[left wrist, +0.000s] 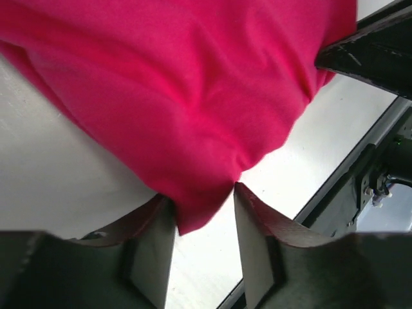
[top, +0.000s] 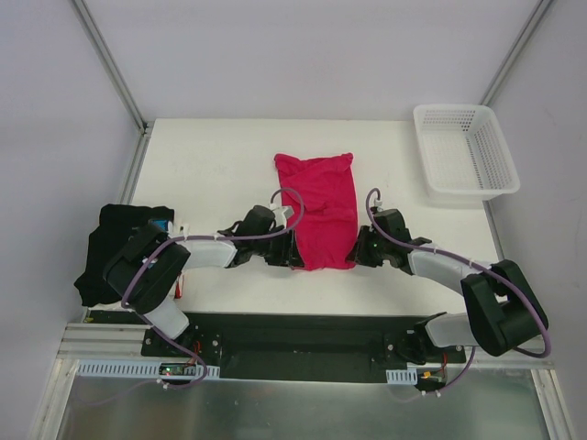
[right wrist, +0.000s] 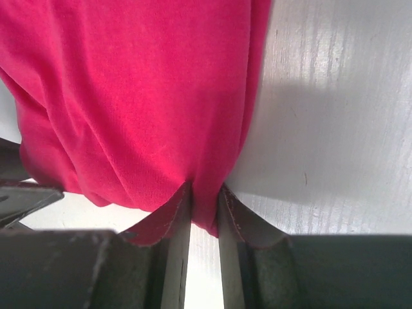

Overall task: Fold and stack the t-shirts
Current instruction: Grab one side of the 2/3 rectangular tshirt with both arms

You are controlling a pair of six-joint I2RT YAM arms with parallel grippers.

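A crimson-pink t-shirt lies folded into a long strip at the table's middle. My left gripper is at its near left corner. In the left wrist view the jaws stand apart with the shirt's corner hanging between them, touching both fingertips. My right gripper is at the near right corner. In the right wrist view it is shut on a fold of the shirt. A black t-shirt with a blue print lies bunched at the table's left edge.
A white lattice basket stands at the back right of the white table. A small red edge shows beside the left arm's base. A black rail runs along the near table edge.
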